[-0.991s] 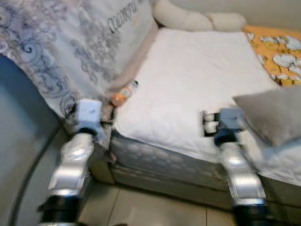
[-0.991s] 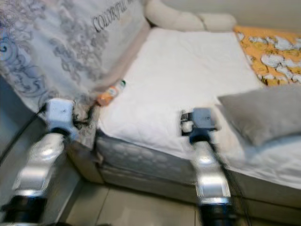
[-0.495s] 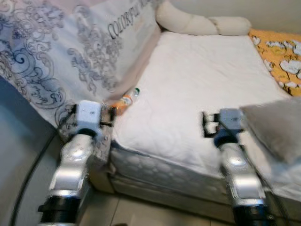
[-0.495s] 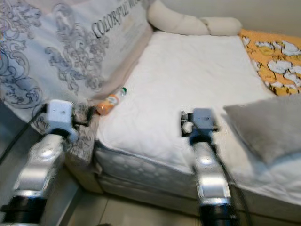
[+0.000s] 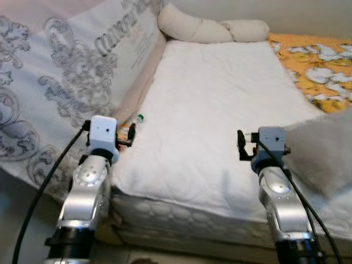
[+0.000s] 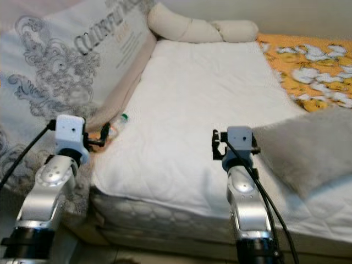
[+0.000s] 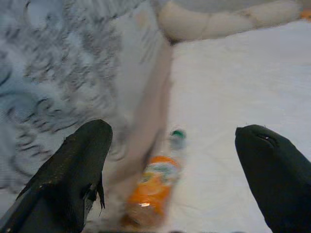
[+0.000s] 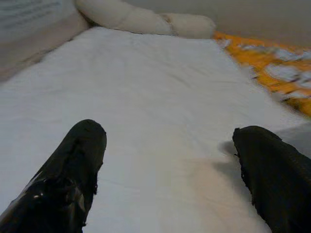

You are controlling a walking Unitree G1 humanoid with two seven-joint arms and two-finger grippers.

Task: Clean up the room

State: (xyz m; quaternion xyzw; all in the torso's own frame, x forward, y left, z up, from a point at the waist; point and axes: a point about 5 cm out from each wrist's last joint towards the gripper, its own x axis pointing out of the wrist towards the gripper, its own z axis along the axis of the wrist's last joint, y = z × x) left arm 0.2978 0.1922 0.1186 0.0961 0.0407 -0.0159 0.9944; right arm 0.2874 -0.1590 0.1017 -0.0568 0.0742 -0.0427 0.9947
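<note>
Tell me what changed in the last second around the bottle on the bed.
The camera shifted; nothing was taken hold of or let go. The left hand has come nearer the orange bottle, fingers open around it in the wrist view. The bottle still lies by the bed's edge; the right hand stays open over the white sheet.

The only writing stands on the patterned sheet (image 6: pixel 66 71) hanging along the left side of the bed (image 6: pixel 203 110): a line of dark capital letters near its top edge, too blurred to read with certainty, though the opening letters look like "CO". Smaller lines of print sit below it and cannot be read. The orange bottle (image 7: pixel 153 187) carries a label, but nothing on it is legible.
</note>
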